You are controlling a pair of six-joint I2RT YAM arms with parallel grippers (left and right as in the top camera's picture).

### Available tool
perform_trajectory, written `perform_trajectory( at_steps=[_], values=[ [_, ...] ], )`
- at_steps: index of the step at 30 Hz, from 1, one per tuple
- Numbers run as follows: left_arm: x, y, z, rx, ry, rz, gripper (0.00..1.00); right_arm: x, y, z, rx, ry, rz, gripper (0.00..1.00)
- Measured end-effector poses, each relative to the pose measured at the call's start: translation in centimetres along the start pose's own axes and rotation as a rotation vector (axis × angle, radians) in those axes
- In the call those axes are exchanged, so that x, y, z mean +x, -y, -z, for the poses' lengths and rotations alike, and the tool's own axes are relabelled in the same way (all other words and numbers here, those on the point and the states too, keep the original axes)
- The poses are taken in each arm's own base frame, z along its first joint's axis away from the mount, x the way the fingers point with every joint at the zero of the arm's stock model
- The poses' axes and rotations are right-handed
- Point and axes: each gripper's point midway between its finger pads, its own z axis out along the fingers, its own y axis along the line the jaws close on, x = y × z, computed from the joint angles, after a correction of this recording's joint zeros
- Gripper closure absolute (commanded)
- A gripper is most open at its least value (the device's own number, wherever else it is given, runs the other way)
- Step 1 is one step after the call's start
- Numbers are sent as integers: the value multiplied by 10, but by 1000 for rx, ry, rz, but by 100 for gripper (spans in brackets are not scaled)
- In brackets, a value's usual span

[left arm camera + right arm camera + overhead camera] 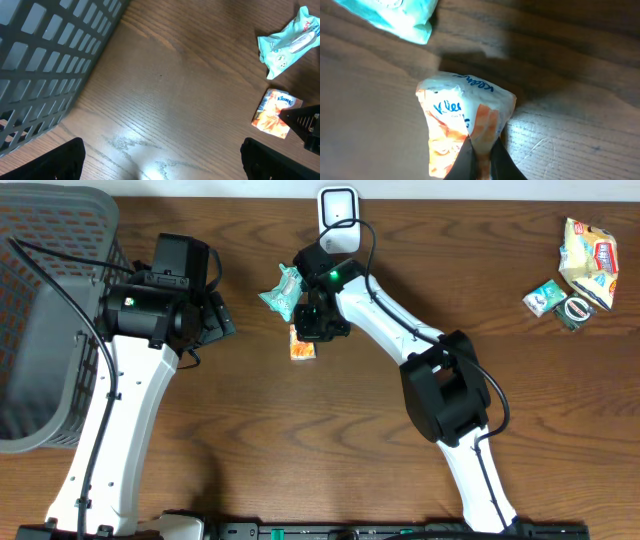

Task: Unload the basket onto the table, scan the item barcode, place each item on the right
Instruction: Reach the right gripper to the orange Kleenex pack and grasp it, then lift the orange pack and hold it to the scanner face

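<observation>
At the far left of the overhead frame you had the grey basket (pixel 45 320), its lattice wall also filling the left side of the left wrist view. Just to its right sat your left gripper (pixel 162 162), jaws spread wide and holding nothing; its two dark fingers (pixel 52 162) showed only in the bottom corners of that view, with bare wooden table (pixel 165 90) between them.

Moving toward the centre, the teal packet (pixel 283 288) lay crumpled on the wood. Just below it, close but apart, was the orange tissue pack (pixel 303 346). In the left wrist view the two sat at the right edge, teal in the upper right and orange below it.

Your right gripper (pixel 480 157) was closed on the orange tissue pack, the fingertips (pixel 462 162) pinching its lower end at the bottom centre of the right wrist view. Whether the pack was off the table, you could not tell from these views.

Above the right gripper, at the top centre of the overhead frame, stood the white scanner (pixel 338 208), apart from the pack. At the upper right lay a snack bag (pixel 586 252) with a few small green packets (pixel 545 299) just beside it.
</observation>
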Motion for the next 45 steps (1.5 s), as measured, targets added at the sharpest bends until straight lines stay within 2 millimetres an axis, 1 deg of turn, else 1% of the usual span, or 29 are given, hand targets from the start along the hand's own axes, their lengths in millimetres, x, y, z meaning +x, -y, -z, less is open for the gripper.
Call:
perform_trajectory(
  at_steps=[2, 4, 6, 7, 8, 10, 11, 14, 15, 17, 19, 22, 26, 32, 35, 37, 38, 39, 42, 43, 44, 45],
  values=[
    [0, 0, 0, 0, 0, 0, 2, -2, 2, 4, -60, -22, 20, 99],
    [0, 0, 0, 0, 0, 0, 2, -9, 4, 14, -170, -37, 60, 99],
    [0, 0, 0, 0, 0, 0, 2, -19, 8, 33, -313, -33, 93, 99],
    [0, 0, 0, 0, 0, 0, 2, -26, 13, 52, -415, -16, 120, 99],
    [0, 0, 0, 0, 0, 0, 3, -28, 12, 60, -468, -10, 133, 99],
    [0, 0, 0, 0, 0, 0, 2, -38, 18, 104, -676, 48, 186, 99],
    [0, 0, 0, 0, 0, 0, 2, -40, 23, 122, -755, 71, 200, 99],
    [0, 0, 0, 0, 0, 0, 2, -44, 38, 168, -954, 146, 229, 99],
    [0, 0, 0, 0, 0, 0, 2, -46, 43, 179, -999, 176, 240, 99],
    [0, 0, 0, 1, 0, 0, 2, -50, 53, 194, -1058, 223, 249, 99],
    [0, 0, 0, 0, 0, 0, 2, -53, 62, 205, -1095, 259, 253, 99],
    [0, 0, 0, 0, 0, 0, 3, -55, 70, 215, -1127, 291, 256, 99],
    [0, 0, 0, 1, 0, 0, 2, -56, 72, 219, -1145, 304, 262, 99],
    [0, 0, 0, 0, 0, 0, 2, -55, 71, 220, -1149, 308, 269, 99],
    [0, 0, 0, 0, 0, 0, 2, -56, 72, 217, -1132, 306, 269, 99],
    [0, 0, 0, 0, 0, 0, 2, -55, 74, 209, -1086, 292, 259, 99],
    [0, 0, 0, 0, 0, 0, 2, -55, 76, 203, -1051, 283, 254, 99],
    [0, 0, 0, 0, 0, 0, 2, -54, 82, 183, -932, 244, 233, 99],
    [0, 0, 0, 0, 0, 0, 3, -53, 93, 143, -677, 175, 212, 99],
    [0, 0, 0, 1, 0, 0, 2, -53, 98, 126, -553, 152, 211, 99],
    [0, 0, 0, 0, 0, 0, 2, -53, 107, 108, -390, 132, 219, 99],
    [0, 0, 0, 0, 0, 0, 3, -55, 114, 100, -284, 129, 228, 99]
  ],
)
